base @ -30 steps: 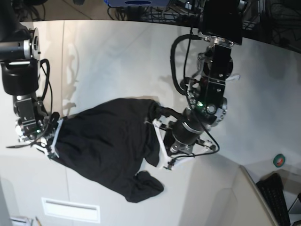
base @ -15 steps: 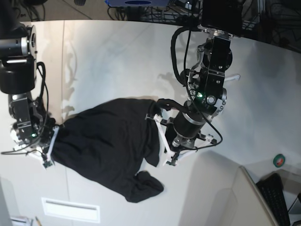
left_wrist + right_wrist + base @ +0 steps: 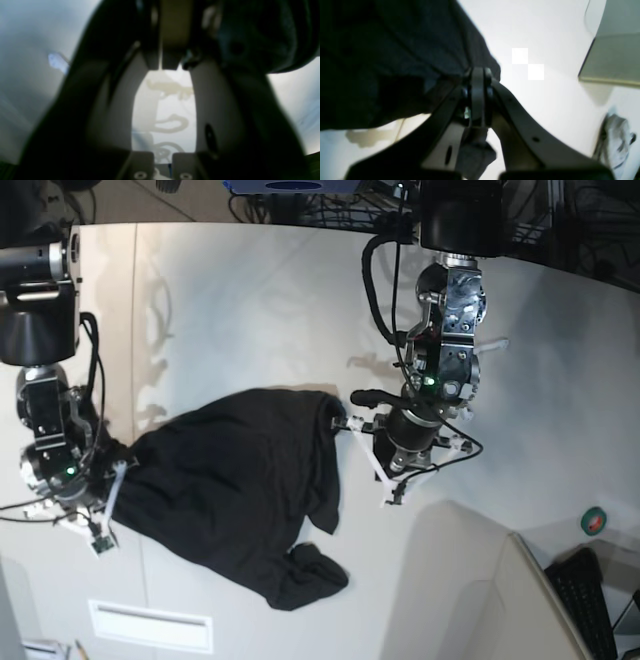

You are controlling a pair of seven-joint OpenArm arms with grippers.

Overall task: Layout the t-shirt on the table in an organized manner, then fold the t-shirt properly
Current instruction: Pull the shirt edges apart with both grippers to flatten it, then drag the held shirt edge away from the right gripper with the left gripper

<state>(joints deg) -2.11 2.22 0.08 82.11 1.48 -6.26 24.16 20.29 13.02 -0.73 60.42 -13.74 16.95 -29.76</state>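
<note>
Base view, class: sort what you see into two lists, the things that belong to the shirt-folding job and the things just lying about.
Job:
- t-shirt, black, crumpled
- table
- left gripper, shut and empty, beside the t-shirt
- right gripper, shut and empty, above the t-shirt's left end

Lying about:
- green roll, far right
- keyboard, bottom right corner
- white plate, bottom left

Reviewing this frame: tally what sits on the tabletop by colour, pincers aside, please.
Black: 1, the t-shirt
White: 1, the flat rectangular plate
Green: 1, the small round thing near the table edge
Total: 3
</note>
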